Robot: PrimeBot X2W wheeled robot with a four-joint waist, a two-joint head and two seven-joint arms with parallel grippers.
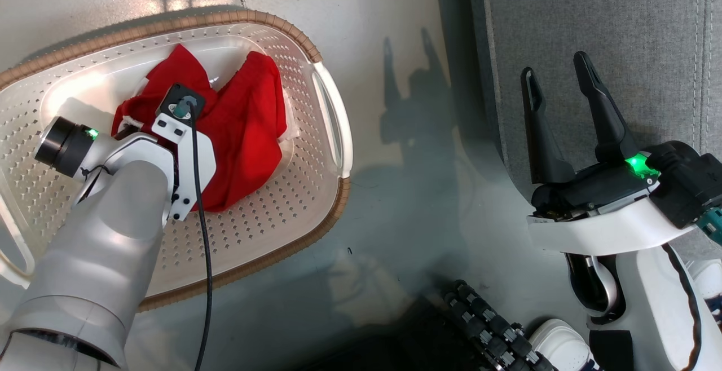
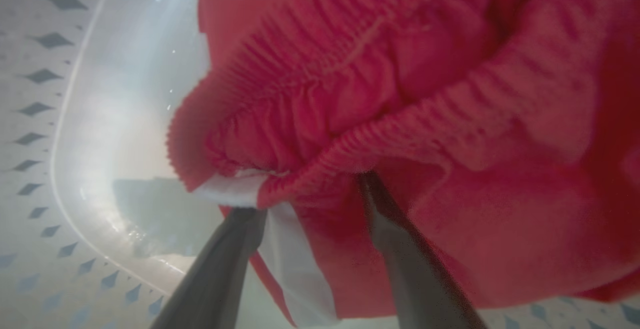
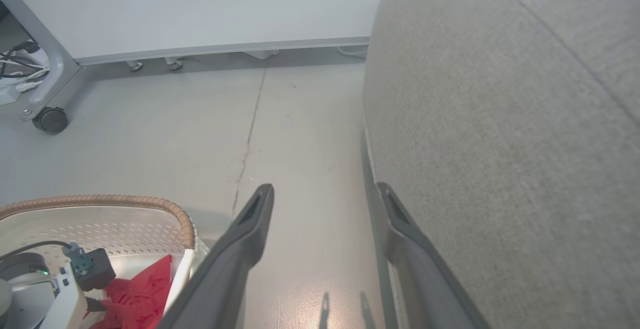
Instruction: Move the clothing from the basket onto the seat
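The grey fabric seat [image 1: 592,27] takes up the upper right of the head view, its rounded edge and stitched seams plain to see, and it rises as a broad grey wall along the right of the right wrist view. The pale, glossy floor [image 1: 395,219] runs between it and the oval cream basket [image 1: 307,49], which stands on the floor to the left, well apart from the seat. Far back in the right wrist view a pale partition panel [image 3: 200,9] stands on a dark caster [image 3: 50,120]. The red clothing [image 1: 248,123] lies bunched in the bottom of the basket, towards its middle; none of it is on the seat. The silver left arm [image 1: 113,202] reaches down into the basket over the heap, a black cable [image 1: 203,258] trailing along it. In the left wrist view the left gripper [image 2: 310,196] has its jaws spread wide, the tips pushed against the gathered waistband of the red fabric (not pinched on it), with a strip of white trim [image 2: 295,264] hanging between the two fingers. The right gripper [image 1: 555,66] hovers over the edge of the seat, jaws parted and nothing between them, a green light [image 1: 637,162] glowing at its base.
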